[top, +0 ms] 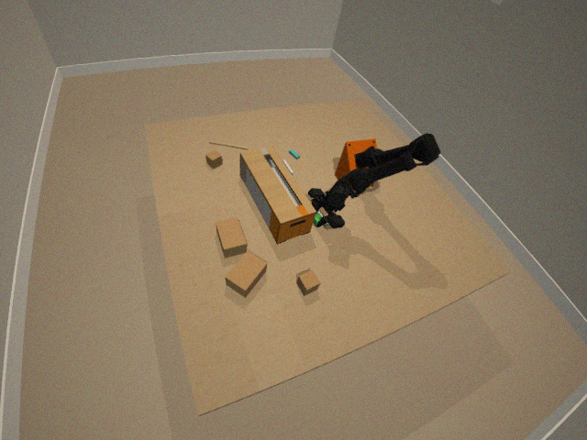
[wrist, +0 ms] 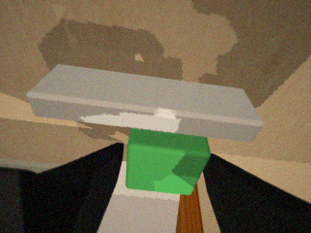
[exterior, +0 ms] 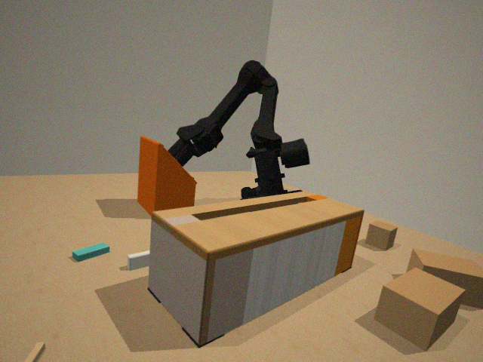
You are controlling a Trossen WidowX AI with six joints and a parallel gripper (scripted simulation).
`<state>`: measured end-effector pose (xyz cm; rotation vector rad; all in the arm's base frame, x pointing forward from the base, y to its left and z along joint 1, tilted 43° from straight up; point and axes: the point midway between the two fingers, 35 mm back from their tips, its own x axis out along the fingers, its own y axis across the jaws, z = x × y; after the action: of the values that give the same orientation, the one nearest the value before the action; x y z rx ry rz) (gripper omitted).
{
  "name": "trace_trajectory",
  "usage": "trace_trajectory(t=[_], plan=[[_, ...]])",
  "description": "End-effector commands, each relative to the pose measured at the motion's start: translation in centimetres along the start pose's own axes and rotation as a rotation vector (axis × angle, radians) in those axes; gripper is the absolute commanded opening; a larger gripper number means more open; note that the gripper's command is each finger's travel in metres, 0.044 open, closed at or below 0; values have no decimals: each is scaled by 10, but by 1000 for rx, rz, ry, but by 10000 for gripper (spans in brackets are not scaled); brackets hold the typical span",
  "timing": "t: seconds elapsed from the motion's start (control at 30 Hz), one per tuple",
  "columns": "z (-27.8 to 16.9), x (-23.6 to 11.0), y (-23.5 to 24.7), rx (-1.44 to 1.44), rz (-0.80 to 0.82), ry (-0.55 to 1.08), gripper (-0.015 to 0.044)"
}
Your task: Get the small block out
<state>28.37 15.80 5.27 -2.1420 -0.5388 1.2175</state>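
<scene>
On the floor mat, near its middle, half-spread jaws flank the green block (top: pixel 317 219) (wrist: pixel 162 162) outside the box (top: pixel 270 187) (exterior: pixel 272 225); closing off-centre could knock it against the pale bar (wrist: pixel 146 94).

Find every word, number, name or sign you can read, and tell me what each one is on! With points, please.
There are none I can read.
Dark mark (top: pixel 297 223) on the orange end of the box (top: pixel 286 233): too small and blurred to tell if it is writing or just a slot.
Green block (top: pixel 317 219) (wrist: pixel 162 164): no writing that I can see.
</scene>
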Motion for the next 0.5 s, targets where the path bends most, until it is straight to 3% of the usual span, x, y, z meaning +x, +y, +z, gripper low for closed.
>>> trace_trajectory(t=[0.0,0.23,0.47], plan=[[2,2,3,7,8,-4,154],[-2,-4,3,6,8,-4,9],[-18,-34,2,1,7,-3,0]])
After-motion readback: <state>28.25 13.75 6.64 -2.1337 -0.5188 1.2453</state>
